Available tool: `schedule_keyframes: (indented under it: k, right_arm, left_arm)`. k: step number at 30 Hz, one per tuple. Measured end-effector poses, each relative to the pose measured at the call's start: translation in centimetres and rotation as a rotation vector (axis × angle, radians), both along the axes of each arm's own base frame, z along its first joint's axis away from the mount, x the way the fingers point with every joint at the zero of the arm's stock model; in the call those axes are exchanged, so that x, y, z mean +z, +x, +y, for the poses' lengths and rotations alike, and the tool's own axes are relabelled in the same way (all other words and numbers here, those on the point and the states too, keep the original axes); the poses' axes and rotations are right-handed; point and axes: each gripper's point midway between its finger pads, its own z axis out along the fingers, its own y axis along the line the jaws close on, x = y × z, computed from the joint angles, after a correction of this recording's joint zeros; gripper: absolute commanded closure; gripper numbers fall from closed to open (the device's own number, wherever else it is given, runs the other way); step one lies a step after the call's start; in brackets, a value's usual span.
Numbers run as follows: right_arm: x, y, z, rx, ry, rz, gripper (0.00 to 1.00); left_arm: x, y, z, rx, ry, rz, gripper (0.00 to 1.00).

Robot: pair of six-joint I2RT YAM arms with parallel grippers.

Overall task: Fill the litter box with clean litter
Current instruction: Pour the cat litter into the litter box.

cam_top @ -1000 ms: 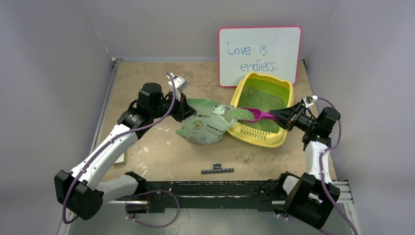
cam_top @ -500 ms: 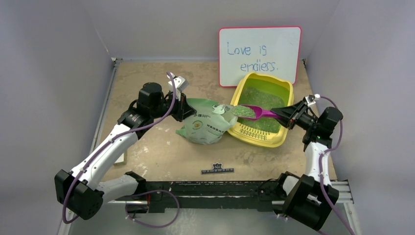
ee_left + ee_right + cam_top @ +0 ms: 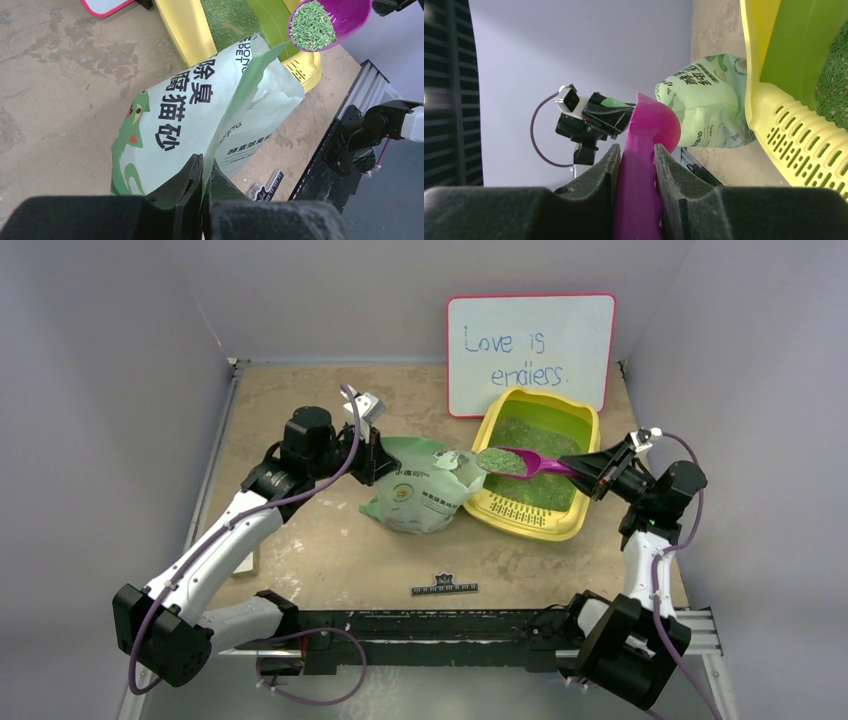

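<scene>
The top camera hung above and behind the arm bases and faced the back wall. It stood far enough to hold the whole table (image 3: 330, 540), the left arm (image 3: 225, 535), the right arm (image 3: 648, 550) and the board (image 3: 530, 350). The left wrist camera sat just behind its own fingers (image 3: 182, 190) and looked along them, very near the bag (image 3: 200, 115), toward the right arm's base. The right wrist camera looked along its fingers (image 3: 596, 180), close on the scoop (image 3: 644, 150), toward the left arm. All three views shared the bag, the scoop and the box (image 3: 530, 525).
</scene>
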Motion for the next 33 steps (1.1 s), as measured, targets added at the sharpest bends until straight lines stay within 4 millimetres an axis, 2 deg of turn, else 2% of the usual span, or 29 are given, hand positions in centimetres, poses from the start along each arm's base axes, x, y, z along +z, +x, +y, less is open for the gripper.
schedule_keyframes:
  k: [4,24,33]
  right_arm:
    - [0.2,0.4,-0.7,-0.018,0.005,-0.007,1.0]
    - [-2.4,3.7,-5.8,-0.132,0.041,0.069,1.0]
    - [-1.9,5.2,-8.8,-0.211,-0.032,0.043,1.0]
  left_arm:
    - [0.0,0.2,0.0,0.007,0.003,-0.001,1.0]
    - [0.0,0.1,0.2,0.011,0.012,0.01,1.0]
    - [-0.1,0.1,0.2,0.011,0.014,0.013,1.0]
